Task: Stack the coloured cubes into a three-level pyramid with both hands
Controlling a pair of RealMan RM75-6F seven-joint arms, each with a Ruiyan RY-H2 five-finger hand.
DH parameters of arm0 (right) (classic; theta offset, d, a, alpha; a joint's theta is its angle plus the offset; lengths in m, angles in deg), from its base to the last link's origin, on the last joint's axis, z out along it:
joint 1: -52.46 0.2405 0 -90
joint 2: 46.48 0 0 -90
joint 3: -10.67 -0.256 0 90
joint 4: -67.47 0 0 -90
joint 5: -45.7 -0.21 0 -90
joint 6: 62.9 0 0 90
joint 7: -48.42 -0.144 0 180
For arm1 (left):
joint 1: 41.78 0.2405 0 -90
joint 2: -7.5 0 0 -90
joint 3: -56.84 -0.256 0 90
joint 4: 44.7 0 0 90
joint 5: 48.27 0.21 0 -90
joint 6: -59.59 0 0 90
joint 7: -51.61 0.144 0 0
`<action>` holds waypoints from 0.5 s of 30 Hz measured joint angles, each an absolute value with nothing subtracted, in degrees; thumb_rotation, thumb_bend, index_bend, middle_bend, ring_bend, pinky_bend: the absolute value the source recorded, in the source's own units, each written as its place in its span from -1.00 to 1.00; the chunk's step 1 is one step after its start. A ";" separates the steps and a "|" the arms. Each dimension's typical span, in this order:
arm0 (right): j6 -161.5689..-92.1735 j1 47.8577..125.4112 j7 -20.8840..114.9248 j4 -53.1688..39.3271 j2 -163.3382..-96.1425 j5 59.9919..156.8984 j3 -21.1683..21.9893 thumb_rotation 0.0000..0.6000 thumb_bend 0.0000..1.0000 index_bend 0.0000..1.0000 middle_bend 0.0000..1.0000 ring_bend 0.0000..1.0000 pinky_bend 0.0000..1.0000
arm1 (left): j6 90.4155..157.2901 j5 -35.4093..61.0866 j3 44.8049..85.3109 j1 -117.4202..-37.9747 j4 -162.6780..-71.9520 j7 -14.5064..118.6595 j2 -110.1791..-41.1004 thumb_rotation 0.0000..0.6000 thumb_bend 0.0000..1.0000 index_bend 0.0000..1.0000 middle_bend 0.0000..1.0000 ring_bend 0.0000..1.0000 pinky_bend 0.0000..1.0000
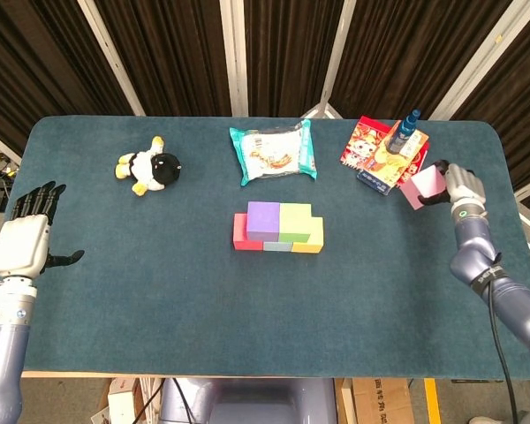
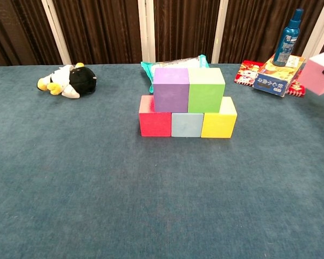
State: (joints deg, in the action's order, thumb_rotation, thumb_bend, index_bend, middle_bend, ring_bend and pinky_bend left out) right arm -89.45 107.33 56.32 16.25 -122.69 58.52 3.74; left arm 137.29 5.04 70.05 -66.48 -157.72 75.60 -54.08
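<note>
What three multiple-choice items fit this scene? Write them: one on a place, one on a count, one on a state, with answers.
1. Where is the pink cube?
A. in the right hand, off the table
B. on the purple cube
C. beside the plush toy

2. How many cubes stand in the stack's bottom row?
A. two
B. three
C. four

3. The left hand is
A. holding a cube
B. pressing the stack
C. open, holding nothing

Answers: 1 A, chest view shows it lifted; 2 B, red, blue, yellow; 3 C, fingers apart at the table edge.
</note>
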 measured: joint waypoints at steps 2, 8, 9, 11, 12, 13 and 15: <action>-90.89 106.92 55.78 12.75 -120.12 60.03 2.79 1.00 -0.38 -0.55 0.07 0.11 -0.93 | 137.13 5.17 70.02 -66.46 -158.00 75.56 -53.62 1.00 -0.82 -1.00 -1.00 -1.00 -1.00; -95.49 105.16 53.72 -0.57 -111.27 65.61 -0.52 1.00 -0.38 -0.55 0.07 0.11 -0.93 | 136.95 5.49 69.93 -66.27 -159.05 75.34 -52.37 1.00 -0.82 -1.00 -1.00 -1.00 -1.00; -96.12 104.86 53.37 -2.90 -109.83 66.63 -1.09 1.00 -0.38 -0.55 0.07 0.11 -0.93 | 136.98 5.58 69.99 -66.21 -159.31 75.12 -52.15 1.00 -0.82 -1.00 -1.00 -1.00 -1.00; -97.37 104.16 52.57 -8.47 -106.40 69.20 -2.45 1.00 -0.38 -0.55 0.07 0.11 -0.93 | 137.07 5.92 70.11 -66.03 -159.97 74.55 -51.57 1.00 -0.82 -1.00 -1.00 -1.00 -1.00; -97.84 103.85 52.25 -10.89 -104.92 70.35 -3.03 1.00 -0.38 -0.55 0.07 0.11 -0.93 | 137.13 6.12 70.15 -65.94 -160.26 74.32 -51.30 1.00 -0.82 -1.00 -1.00 -1.00 -1.00; -98.41 103.46 51.84 -14.13 -102.95 71.99 -3.81 1.00 -0.38 -0.55 0.07 0.11 -0.92 | 137.21 6.39 70.16 -65.78 -160.62 74.02 -50.96 1.00 -0.82 -1.00 -1.00 -1.00 -1.00; -99.12 102.89 51.27 -18.91 -100.06 74.75 -5.00 1.00 -0.38 -0.55 0.07 0.11 -0.91 | 137.33 6.73 70.05 -65.43 -161.06 73.65 -50.41 1.00 -0.82 -1.00 -1.00 -1.00 -1.00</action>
State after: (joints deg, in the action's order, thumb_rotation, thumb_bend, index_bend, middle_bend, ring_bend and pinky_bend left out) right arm -99.12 102.89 51.27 -18.91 -100.06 74.75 -5.00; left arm 137.33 6.73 70.05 -65.43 -161.06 73.65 -50.41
